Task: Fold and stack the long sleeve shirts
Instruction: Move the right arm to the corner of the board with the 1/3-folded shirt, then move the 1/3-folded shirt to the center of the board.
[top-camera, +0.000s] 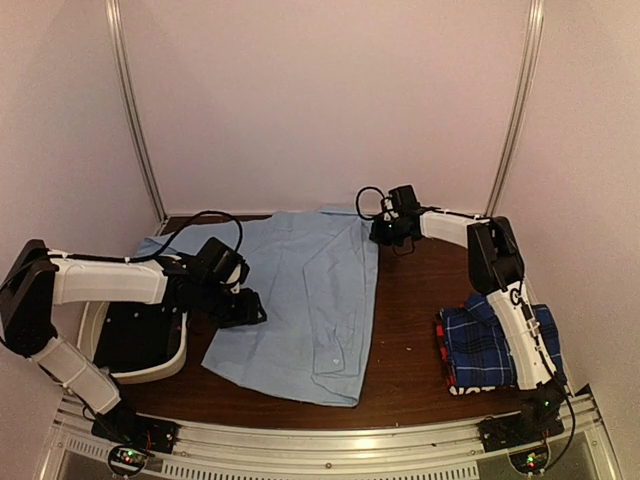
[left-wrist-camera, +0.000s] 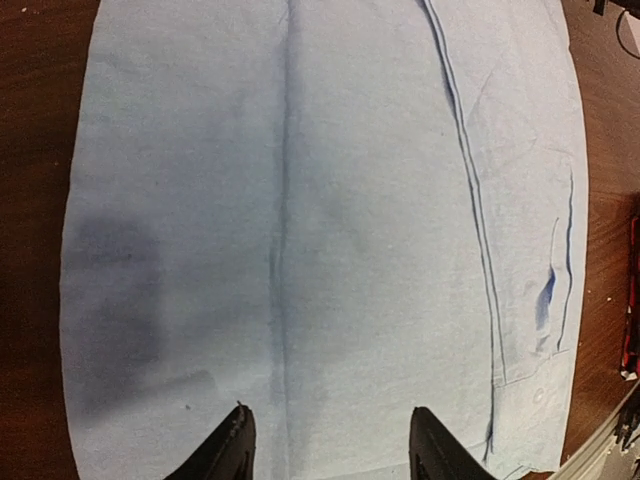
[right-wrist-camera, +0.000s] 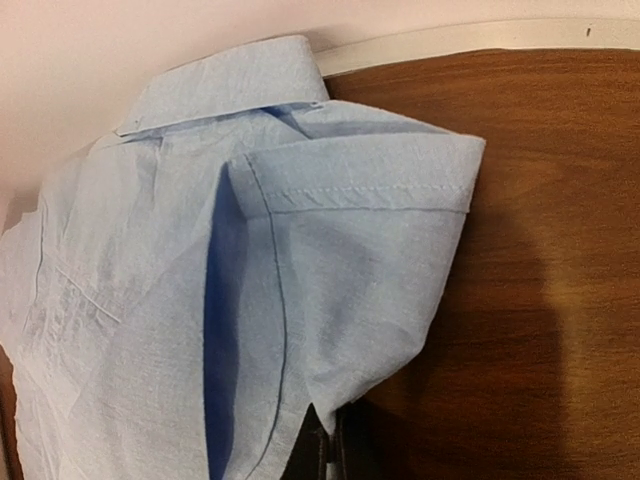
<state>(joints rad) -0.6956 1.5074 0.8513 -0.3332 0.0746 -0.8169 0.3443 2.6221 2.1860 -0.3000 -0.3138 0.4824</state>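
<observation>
The plain light blue shirt (top-camera: 300, 300) lies spread on the brown table, partly folded lengthwise, collar at the back. In the left wrist view it (left-wrist-camera: 300, 220) fills most of the frame. My left gripper (top-camera: 250, 305) hovers open over the shirt's left side; its black fingertips (left-wrist-camera: 230, 450) stand wide apart with nothing between them. My right gripper (top-camera: 383, 232) is shut on the shirt's far right corner by the collar; the wrist view shows the cloth (right-wrist-camera: 340, 260) pinched between the jaws. The blue-and-navy plaid shirt (top-camera: 480, 345) lies folded at the right, with red/black cloth (top-camera: 441, 345) showing at its left edge.
A white plastic bin with black lining (top-camera: 135, 345) stands at the left under my left arm. The white back wall (top-camera: 320, 100) and two corner posts close the table's far side. A metal rail (top-camera: 330, 440) runs along the near edge.
</observation>
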